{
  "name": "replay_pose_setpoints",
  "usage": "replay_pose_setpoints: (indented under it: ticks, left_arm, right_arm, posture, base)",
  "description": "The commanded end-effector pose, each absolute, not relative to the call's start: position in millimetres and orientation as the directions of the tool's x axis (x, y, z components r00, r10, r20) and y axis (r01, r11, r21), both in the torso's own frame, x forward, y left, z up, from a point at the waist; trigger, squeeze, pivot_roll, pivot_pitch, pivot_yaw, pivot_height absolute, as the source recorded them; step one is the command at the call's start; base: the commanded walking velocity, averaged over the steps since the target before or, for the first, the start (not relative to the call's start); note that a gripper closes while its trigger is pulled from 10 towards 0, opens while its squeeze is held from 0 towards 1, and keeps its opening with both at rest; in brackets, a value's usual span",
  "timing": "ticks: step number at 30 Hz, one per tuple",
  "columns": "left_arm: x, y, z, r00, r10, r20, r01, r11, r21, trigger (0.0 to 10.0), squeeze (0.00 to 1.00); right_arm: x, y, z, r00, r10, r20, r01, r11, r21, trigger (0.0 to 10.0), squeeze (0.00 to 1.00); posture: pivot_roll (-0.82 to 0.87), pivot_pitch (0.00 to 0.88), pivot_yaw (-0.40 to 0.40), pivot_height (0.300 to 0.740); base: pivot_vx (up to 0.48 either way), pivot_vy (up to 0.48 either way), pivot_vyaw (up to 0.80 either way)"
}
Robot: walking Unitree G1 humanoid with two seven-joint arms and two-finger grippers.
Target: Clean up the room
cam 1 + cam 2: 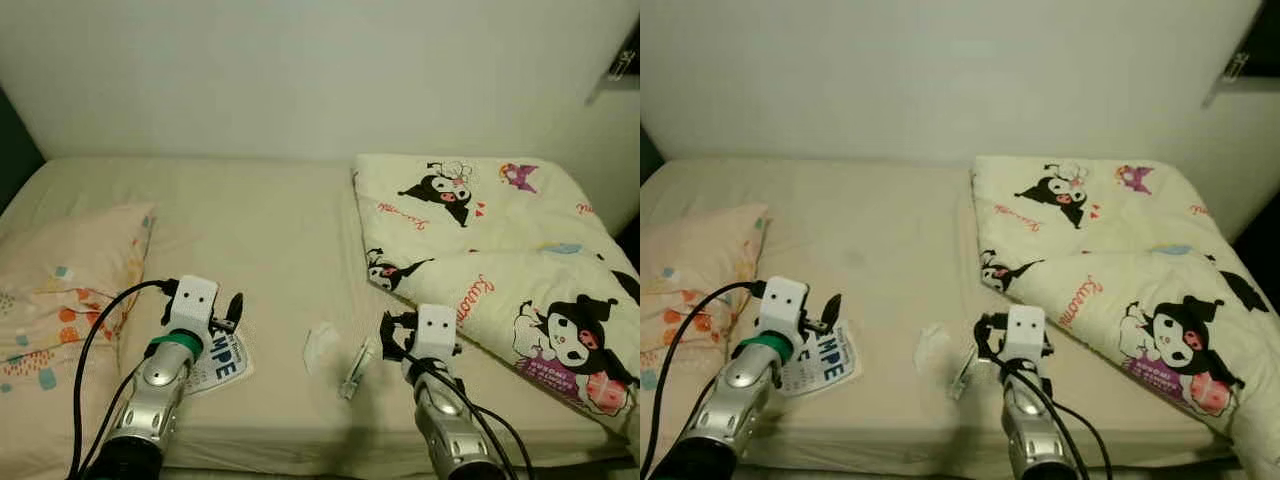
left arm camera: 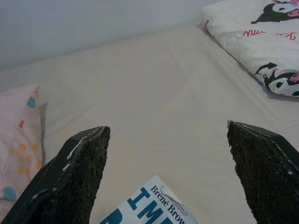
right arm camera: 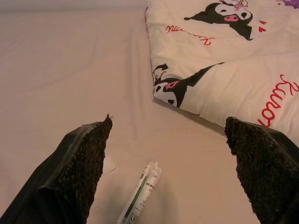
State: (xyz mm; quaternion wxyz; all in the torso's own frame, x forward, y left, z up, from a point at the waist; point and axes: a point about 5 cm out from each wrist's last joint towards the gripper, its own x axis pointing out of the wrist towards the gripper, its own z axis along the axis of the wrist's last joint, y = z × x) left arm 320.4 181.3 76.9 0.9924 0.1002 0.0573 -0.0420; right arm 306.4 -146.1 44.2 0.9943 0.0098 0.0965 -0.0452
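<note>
Ahead, in the head views, a bed (image 1: 270, 230) with a beige sheet runs back to a plain pale wall; a patterned pillow (image 1: 60, 310) lies on its left and a folded cartoon-print blanket (image 1: 500, 250) on its right. Near the front edge lie a book (image 1: 222, 362), a clear scrap of wrapper (image 1: 322, 345) and a rolled white wrapper (image 1: 357, 368). From the left wrist, the left gripper (image 2: 168, 175) hangs above the book (image 2: 152, 205), fingers wide apart, holding nothing. From the right wrist, the right gripper (image 3: 168, 170) is spread wide over the rolled white wrapper (image 3: 140, 193), just beside the blanket's edge.
</note>
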Motion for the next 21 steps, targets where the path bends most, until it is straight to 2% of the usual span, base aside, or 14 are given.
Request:
replay_pose_setpoints:
  ticks: [1, 16, 21]
  left_arm:
    - [316.3, 181.6, 69.4, 0.986, -0.073, -0.148, 0.102, 0.975, 0.200, 10.0, 0.00]
    - [315.1, 178.6, 67.5, 0.985, -0.080, -0.156, 0.114, 0.968, 0.225, 10.0, 0.00]
    - [315.6, 179.3, 68.3, 0.985, -0.076, -0.152, 0.110, 0.966, 0.233, 10.0, 0.00]
  right_arm:
    - [303.1, -145.1, 38.0, 0.971, -0.085, -0.222, 0.088, 0.996, 0.006, 10.0, 0.00]
    - [302.4, -143.2, 35.4, 0.969, -0.072, -0.234, 0.075, 0.997, 0.003, 10.0, 0.00]
    - [301.0, -144.3, 34.4, 0.968, -0.078, -0.236, 0.089, 0.995, 0.037, 10.0, 0.00]
  posture:
    - [0.08, 0.001, 0.029, 0.716]
    - [0.08, 0.009, 0.024, 0.716]
    - [0.09, 0.006, 0.025, 0.696]
  base:
    - [0.000, 0.000, 0.00]
    - [0.000, 0.000, 0.00]
    - [0.000, 0.000, 0.00]
